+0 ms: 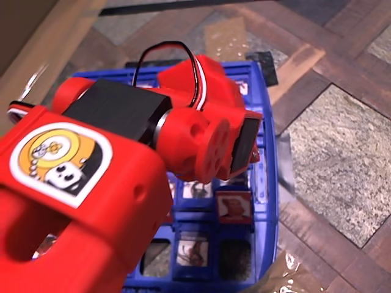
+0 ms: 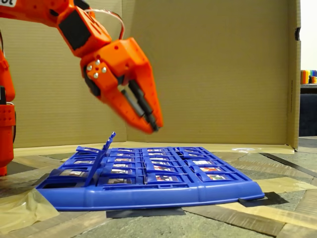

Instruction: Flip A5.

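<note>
In the fixed view the orange arm is being reached in from the 10 o'clock corner, and its gripper is being held in the air above the blue game board, touching nothing. The jaws are being kept pressed together, or nearly so, with nothing pinched between them; the tip is slightly blurred. A narrow closed tip is probably being offered so that a single tile can be nudged without the neighbours being caught.

The tile to be flipped is being seen as the one flap raised off the board, leaning at a tilt near the board's 9 o'clock side with its blue back toward this camera. The gripper tip is being held at about 2 o'clock from the tile's top edge, near but apart. The other flaps are lying flat.

In the overhead view much of the board is being covered by the arm, and the tile is being shown at about 4 o'clock from the wrist, its red frame and portrait facing up.

The board is apparently being held in place by pale tape at its 8 o'clock corner, so a push on the tile is not being passed on as sliding
</note>
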Controlling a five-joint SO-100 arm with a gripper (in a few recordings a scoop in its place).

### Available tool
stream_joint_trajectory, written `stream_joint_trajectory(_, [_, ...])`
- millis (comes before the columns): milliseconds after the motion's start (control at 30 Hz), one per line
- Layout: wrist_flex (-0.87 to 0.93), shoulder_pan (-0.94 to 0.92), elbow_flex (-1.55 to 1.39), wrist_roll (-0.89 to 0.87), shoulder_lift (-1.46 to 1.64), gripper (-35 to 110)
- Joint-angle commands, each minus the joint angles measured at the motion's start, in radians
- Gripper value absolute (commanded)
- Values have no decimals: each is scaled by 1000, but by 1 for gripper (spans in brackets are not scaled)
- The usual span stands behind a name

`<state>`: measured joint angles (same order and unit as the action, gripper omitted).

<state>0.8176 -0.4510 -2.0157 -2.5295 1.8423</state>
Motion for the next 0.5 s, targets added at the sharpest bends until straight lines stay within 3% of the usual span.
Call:
stream_joint_trajectory(0, [46, 2, 61, 3, -25, 0])
stream_joint_trajectory(233, [60, -5, 118, 18, -118, 0])
stream_joint_trajectory(467, [184, -35, 143, 156, -158, 0])
